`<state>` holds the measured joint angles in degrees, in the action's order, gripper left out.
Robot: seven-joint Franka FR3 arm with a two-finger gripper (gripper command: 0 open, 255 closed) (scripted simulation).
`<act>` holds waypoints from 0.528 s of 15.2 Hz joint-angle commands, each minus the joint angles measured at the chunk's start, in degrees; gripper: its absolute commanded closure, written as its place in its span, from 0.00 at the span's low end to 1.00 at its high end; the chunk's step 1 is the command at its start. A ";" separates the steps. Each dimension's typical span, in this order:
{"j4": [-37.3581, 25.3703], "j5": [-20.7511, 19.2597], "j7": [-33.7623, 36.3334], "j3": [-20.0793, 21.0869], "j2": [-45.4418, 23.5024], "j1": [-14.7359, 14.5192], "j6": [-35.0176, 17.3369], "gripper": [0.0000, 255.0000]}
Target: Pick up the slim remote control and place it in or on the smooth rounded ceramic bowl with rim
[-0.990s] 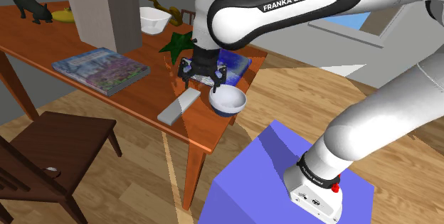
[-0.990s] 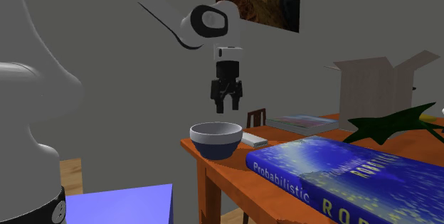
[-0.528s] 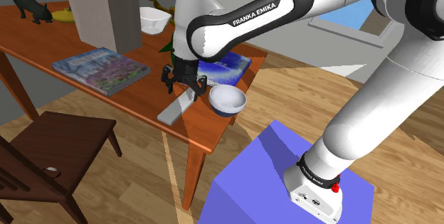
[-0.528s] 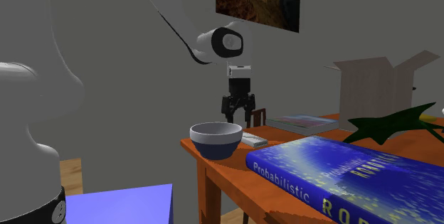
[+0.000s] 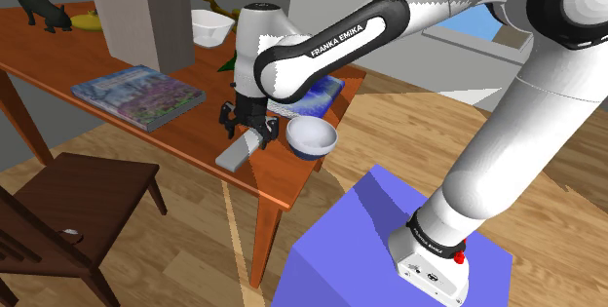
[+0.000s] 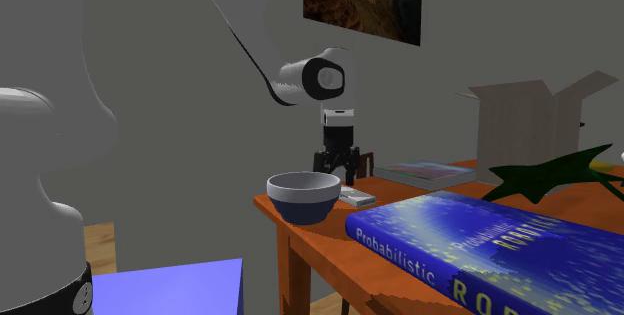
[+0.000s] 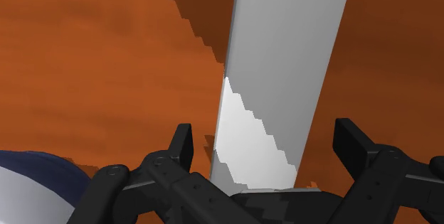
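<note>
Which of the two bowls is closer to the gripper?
The bowl with the dark blue outside, right beside the gripper; the plain white bowl sits far back by the cardboard box.

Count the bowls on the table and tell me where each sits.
2. The dark blue bowl, white inside, sits near the table edge beside the grey remote. A white bowl sits farther back, next to the cardboard box. More may be hidden behind the box.

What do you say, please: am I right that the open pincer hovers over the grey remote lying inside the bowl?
Not quite: the shoulder view shows the grey remote lying on the table beside the bowl, not inside it. The open pincer does hover over it.
</note>
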<state>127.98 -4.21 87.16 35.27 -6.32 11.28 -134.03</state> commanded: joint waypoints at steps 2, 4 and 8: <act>0.19 -0.10 0.13 0.01 -0.08 -0.05 -0.28 0.00; 0.19 -0.10 0.13 0.01 -0.08 -0.05 -0.28 0.00; 0.18 -0.09 0.12 0.01 -0.08 -0.05 -0.27 1.00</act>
<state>128.15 -4.29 87.28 35.28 -6.38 11.24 -134.29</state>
